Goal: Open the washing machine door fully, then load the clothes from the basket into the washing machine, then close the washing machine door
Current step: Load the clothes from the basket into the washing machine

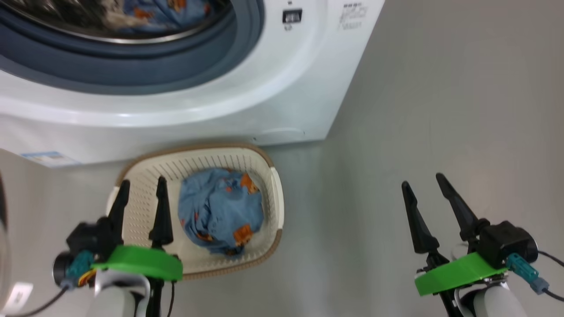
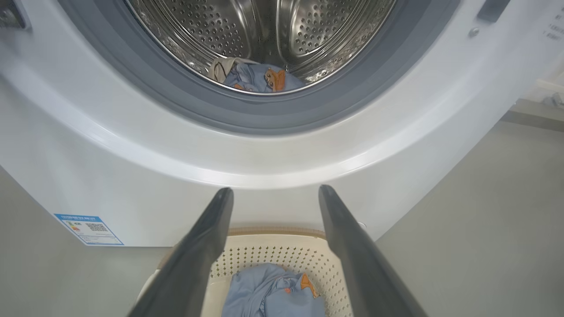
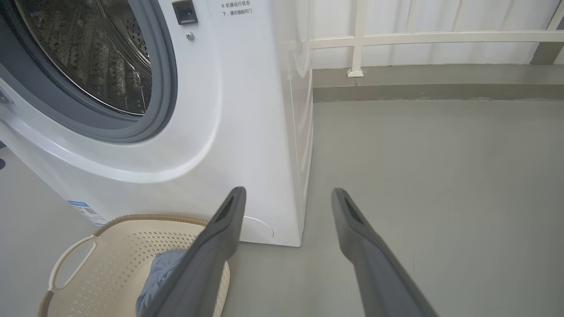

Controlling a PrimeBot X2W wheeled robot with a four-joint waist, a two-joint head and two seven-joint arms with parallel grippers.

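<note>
Head view: the left tool [image 1: 143,180] hangs over the near-left part of the basket [image 1: 194,150], fingers apart and gripping nothing. The right tool [image 1: 422,179] hovers over bare floor [image 1: 440,88] well to the basket's right, also spread and empty. The left wrist view looks along the left tool at the machine's front and open drum, with the clothes [image 1: 220,211] in the basket at the bottom of the frame.

The basket sits on the floor, just before the foot of the machine [image 1: 286,88], which stands toward the floor's far edge by a raised kerb [image 3: 418,81].

Progress, as I judge it:
- Opening the door looks done. The drum mouth is uncovered. A curved glossy sliver at the left edge may be the door [image 1: 2,207], but I cannot tell how far it has swung.
- Loading is partly done. Some printed fabric already lies at the bottom of the drum [image 2: 264,31], and a blue heap is left in the basket.
- Moving that heap and shutting the door remain.

Counts:
- Tools: two, with two fingers each.
- Machine: one.
- Basket: one.
- Clothes in the drum: one blue piece with a cream piece beside it.
- Clothes in the basket: one crumpled blue bundle. Whether it is one garment or several I cannot tell.
- Label [image 2: 88,229]: one blue sticker, on the machine's lower left front.
</note>
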